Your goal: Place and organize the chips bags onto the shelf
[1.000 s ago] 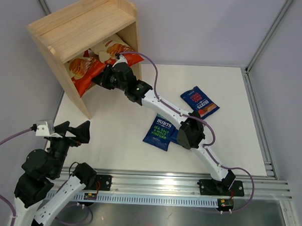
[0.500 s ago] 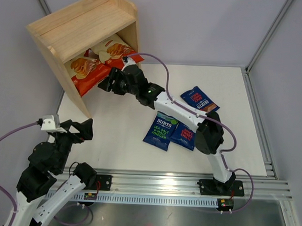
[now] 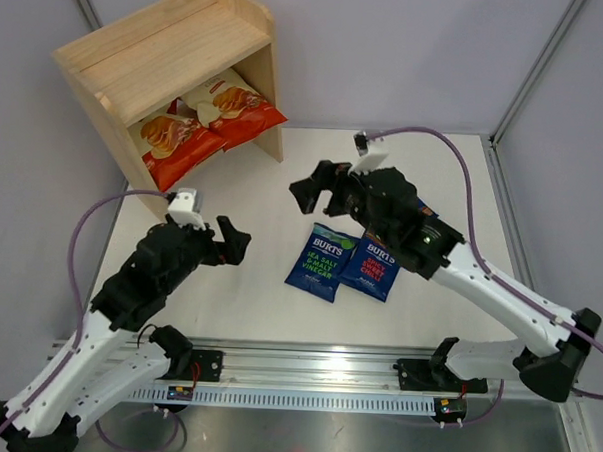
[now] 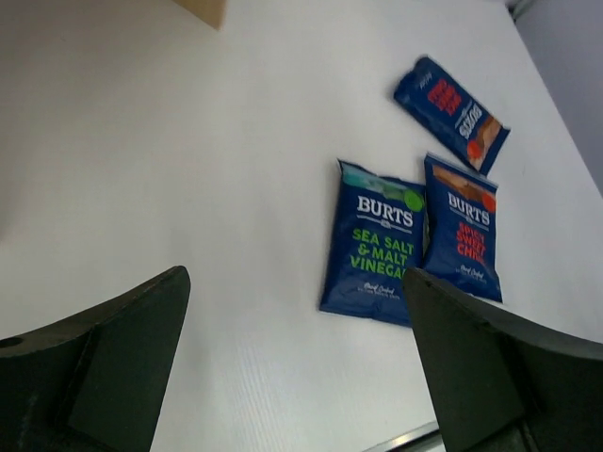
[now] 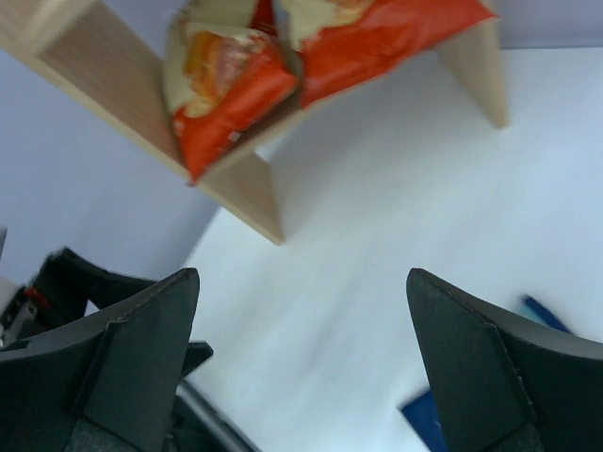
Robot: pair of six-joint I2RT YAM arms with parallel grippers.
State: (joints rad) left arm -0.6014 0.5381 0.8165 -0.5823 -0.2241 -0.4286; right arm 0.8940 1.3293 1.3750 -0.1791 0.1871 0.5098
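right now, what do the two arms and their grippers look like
The left arm and right arm have white links and bulky black joints. The left gripper and right gripper each have two black wedge-shaped fingers, a small white camera housing behind them, and a purple cable trailing off.

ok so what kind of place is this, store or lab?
Most likely a lab test cell, not a store: white tabletop edged by slotted aluminium rail, plain grey wall panels, and one light wooden two-tier shelf holding two cream-and-red chip bags as a prop.
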